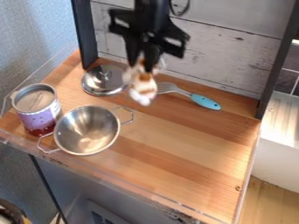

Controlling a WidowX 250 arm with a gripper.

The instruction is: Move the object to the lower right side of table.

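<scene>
Gripper has the white-and-brown toy pinched between its fingers, above the far side of the table, between lid and fork. I judge this the carrying step; next I should bring it near and right, lower it, then let go.

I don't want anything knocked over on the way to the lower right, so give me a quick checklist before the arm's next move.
1. White-and-brown object held by the gripper: ok.
2. Grip firm enough to travel: cannot tell.
3. Object at the table's lower right: not ok, it hangs toward the back.
4. Height enough to pass over the fork: cannot tell.
5. Metal pot outside the lower right: ok, it stands at the left.
6. Can upright: ok.
</scene>
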